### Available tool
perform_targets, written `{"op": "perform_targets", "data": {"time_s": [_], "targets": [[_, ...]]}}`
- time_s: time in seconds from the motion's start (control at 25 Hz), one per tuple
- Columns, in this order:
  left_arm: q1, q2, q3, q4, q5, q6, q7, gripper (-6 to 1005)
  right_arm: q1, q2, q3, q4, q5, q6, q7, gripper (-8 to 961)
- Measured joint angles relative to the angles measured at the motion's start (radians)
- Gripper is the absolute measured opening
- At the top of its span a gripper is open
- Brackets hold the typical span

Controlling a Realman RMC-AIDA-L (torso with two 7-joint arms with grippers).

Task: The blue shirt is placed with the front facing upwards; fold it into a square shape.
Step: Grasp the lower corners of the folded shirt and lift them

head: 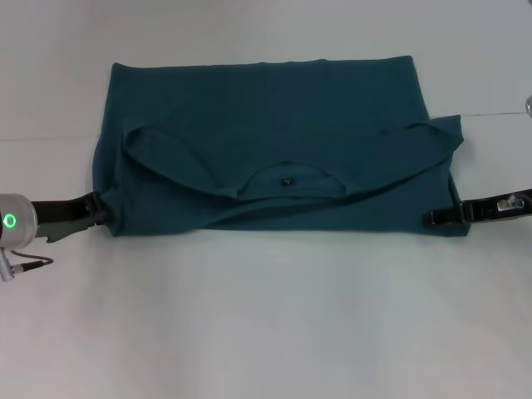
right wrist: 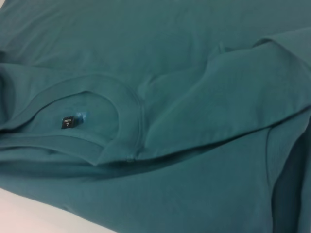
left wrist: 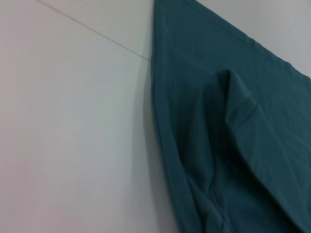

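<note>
A plain white table (head: 266,332) fills the head view; a faint seam runs across it from nine to three o'clock behind the cloth, and nothing of the room beyond it shows. The blue shirt (head: 266,108) lies flat toward twelve o'clock of centre, doubled into a wide band. Its sleeves are folded in over the body and the neckline sits at six o'clock of the cloth. The small black label (head: 287,180) shows inside the collar. The left gripper (head: 98,209) is at nine o'clock, low on the table, its dark fingers reaching the shirt's near left corner; whether they pinch the cloth I cannot tell. The right gripper (head: 432,218) is at three o'clock, its tips just beside the near right corner; its grip cannot be made out either.
</note>
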Motion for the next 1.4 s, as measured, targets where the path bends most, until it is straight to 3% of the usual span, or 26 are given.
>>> {"op": "perform_targets", "data": {"time_s": [0.32, 0.52, 0.76, 0.96, 1.2, 1.4], "targets": [[0.002, -0.001, 0.001, -0.002, -0.001, 0.009, 0.000, 42, 0.000, 0.001, -0.012, 0.011, 0.000, 0.017, 0.012, 664], [0.003, -0.001, 0.001, -0.003, -0.001, 0.010, 0.000, 42, 0.000, 0.002, -0.016, 0.011, 0.000, 0.033, 0.020, 472], [0.003, -0.001, 0.001, -0.003, -0.001, 0.011, 0.000, 42, 0.000, 0.002, -0.016, 0.011, 0.000, 0.039, 0.021, 384], [0.005, -0.003, 0.001, -0.010, -0.001, 0.012, 0.001, 42, -0.003, 0.004, -0.015, 0.011, 0.000, 0.046, 0.022, 184], [0.007, -0.009, 0.001, -0.022, -0.002, 0.012, 0.011, 42, -0.005, 0.004, -0.015, 0.010, 0.000, 0.047, 0.018, 77], [0.018, -0.018, 0.001, -0.053, -0.003, 0.011, 0.013, 42, -0.009, 0.012, -0.010, -0.004, 0.003, 0.047, 0.013, 56]]}}
